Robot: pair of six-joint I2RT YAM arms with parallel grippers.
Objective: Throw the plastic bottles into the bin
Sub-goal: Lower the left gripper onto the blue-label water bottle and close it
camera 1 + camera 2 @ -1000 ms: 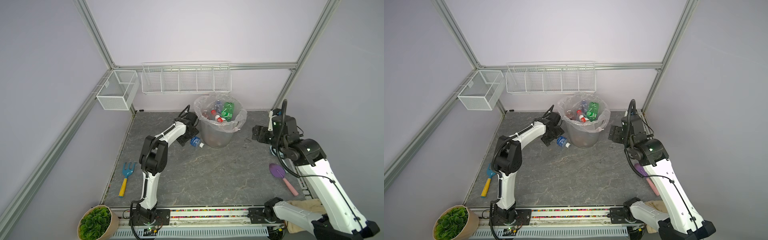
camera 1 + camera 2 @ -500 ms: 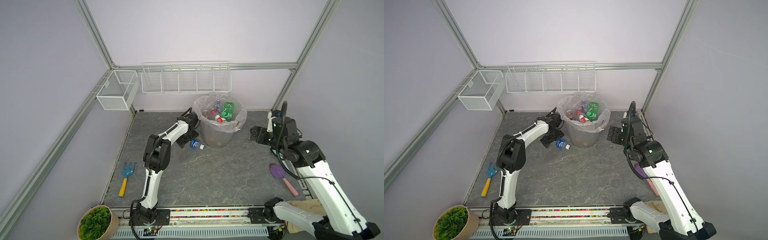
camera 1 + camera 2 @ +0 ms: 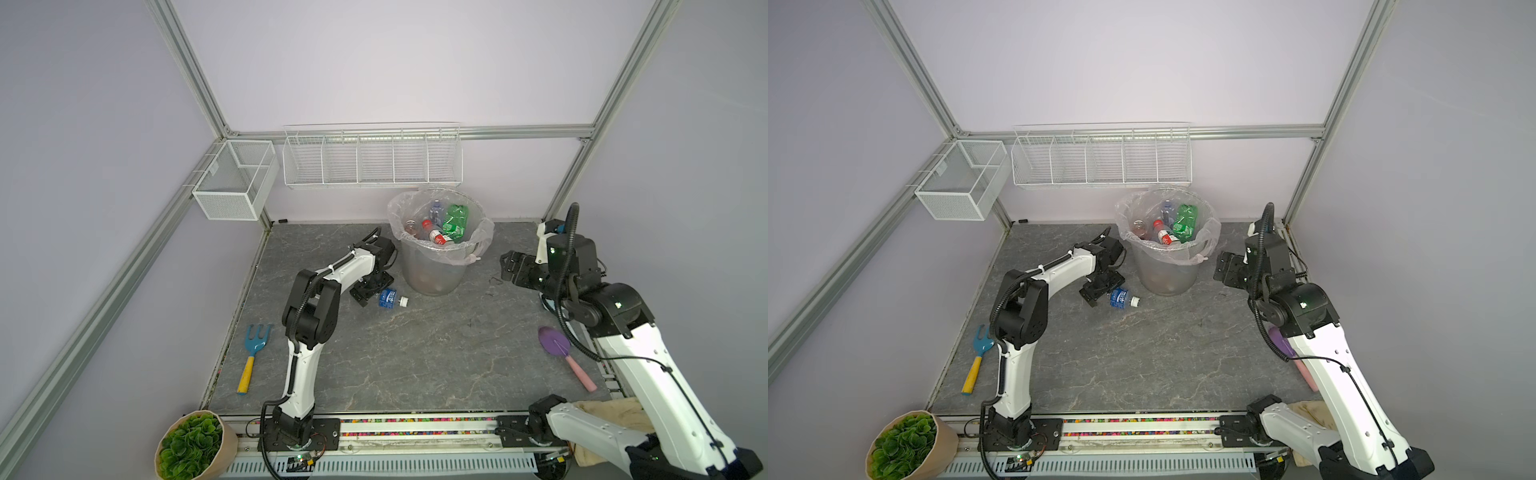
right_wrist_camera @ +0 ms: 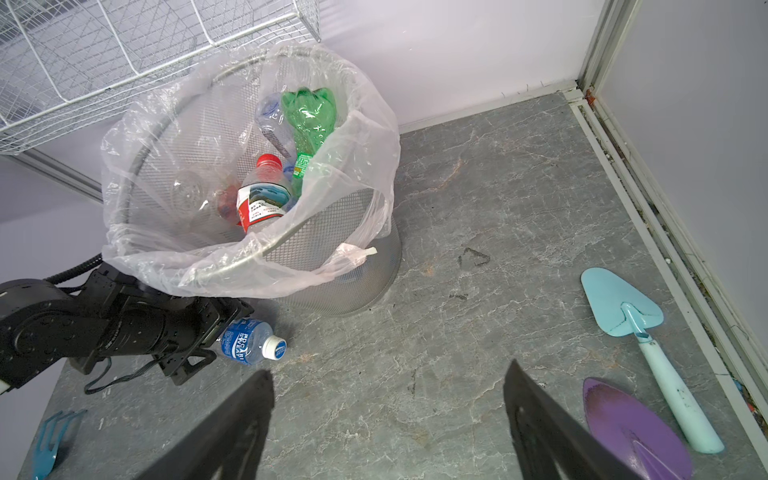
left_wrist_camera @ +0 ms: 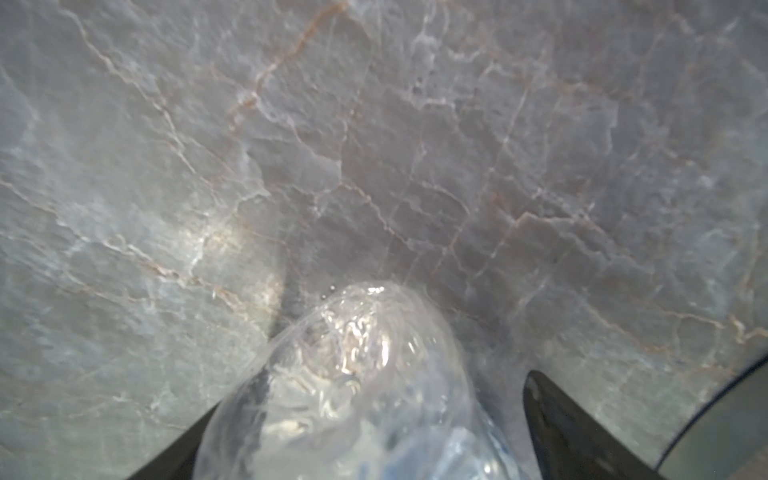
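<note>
Only 1 bottle [image 3: 388, 298] lies loose on the table, centre-left in both top views, on its side just left of the bin [image 3: 432, 274], white cap pointing away from the left gripper [image 3: 368, 293]. That gripper sits low over the bottle's base end, jaws straddling it. In the left wrist view the clear bottle base [image 5: 353, 386] fills the gap; 1 finger [image 5: 557, 424] stands clear of it on 1 side, the other is partly hidden behind the plastic. So the claw reads as released, not yet clenched, though whether it touches the plastic can't be told. Coming in along the bottle's long axis looks deliberate: a bottle lying flat would roll away from a sideways pinch.

The bin, upper centre in both top views, already holds several bottles incl. a green bottle [image 4: 309, 120] and a red-capped bottle [image 4: 262, 191]; the liner is folded over the rim, prob. to keep the bag mouth wide.

The right gripper [image 3: 513, 268] hovers to the right of the bin w/ jaws spread & empty, fingers [image 4: 232, 432] apart in the right wrist view, apparently parked clear of the drop path.

Task seems near done: 1 bottle left in sight.
</note>
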